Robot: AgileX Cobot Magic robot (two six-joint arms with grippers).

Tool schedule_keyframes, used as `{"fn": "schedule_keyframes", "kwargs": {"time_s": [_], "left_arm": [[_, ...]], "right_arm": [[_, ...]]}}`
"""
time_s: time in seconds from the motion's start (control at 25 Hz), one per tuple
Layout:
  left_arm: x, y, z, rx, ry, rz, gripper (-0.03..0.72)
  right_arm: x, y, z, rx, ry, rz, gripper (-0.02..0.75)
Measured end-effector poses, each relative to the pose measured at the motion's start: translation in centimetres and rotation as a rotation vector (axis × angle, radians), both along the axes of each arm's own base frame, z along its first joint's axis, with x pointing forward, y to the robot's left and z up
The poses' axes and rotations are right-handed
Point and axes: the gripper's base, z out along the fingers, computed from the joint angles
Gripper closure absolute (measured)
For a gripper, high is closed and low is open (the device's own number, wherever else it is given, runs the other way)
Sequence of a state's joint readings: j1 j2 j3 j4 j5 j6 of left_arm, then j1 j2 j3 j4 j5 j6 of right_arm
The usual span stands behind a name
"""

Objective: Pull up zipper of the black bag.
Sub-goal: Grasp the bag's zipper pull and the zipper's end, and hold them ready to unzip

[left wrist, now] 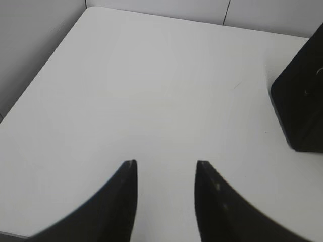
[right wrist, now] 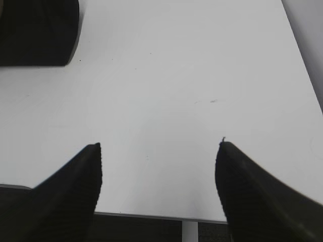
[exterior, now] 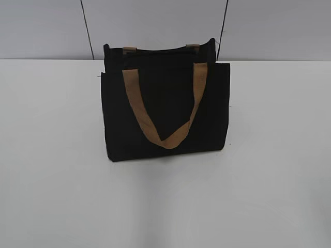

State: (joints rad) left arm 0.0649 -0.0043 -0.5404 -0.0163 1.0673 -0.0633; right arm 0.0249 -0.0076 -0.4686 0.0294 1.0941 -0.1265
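The black bag (exterior: pixel 165 103) stands upright in the middle of the white table, its front pocket panel facing the exterior view. One tan strap (exterior: pixel 135 103) hangs down over the front; the tops of the other strap show behind the top edge. The zipper along the top edge cannot be made out. An end of the bag shows at the right of the left wrist view (left wrist: pixel 303 106) and at the top left of the right wrist view (right wrist: pixel 38 30). My left gripper (left wrist: pixel 166 164) is open and empty over bare table. My right gripper (right wrist: pixel 159 146) is open wide and empty near the table's front edge.
The white table (exterior: pixel 51 155) spreads around the bag. A grey panelled wall (exterior: pixel 46 26) rises behind it. The table's front edge shows in the right wrist view (right wrist: pixel 151 216), and its far left corner in the left wrist view (left wrist: pixel 88 9).
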Motion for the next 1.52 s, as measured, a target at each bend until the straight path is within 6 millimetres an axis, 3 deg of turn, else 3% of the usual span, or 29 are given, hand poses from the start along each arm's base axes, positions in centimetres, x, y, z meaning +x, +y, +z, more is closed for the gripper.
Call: {"fn": "schedule_keyframes", "kwargs": {"time_s": [1.04,1.32,1.52], "left_arm": [[0.3,0.0,0.1,-0.009,0.01,-0.025,0.391],[3.8,-0.4,3.8,0.037,-0.131,-0.103,0.229],[8.2,-0.3,4.9,0.025,-0.174,-0.103,0.205]], "right_arm": [[0.0,0.0,0.0,0.0,0.0,0.0,0.204],[0.0,0.0,0.0,0.0,0.0,0.0,0.204],[0.0,0.0,0.0,0.0,0.0,0.0,0.204]]}}
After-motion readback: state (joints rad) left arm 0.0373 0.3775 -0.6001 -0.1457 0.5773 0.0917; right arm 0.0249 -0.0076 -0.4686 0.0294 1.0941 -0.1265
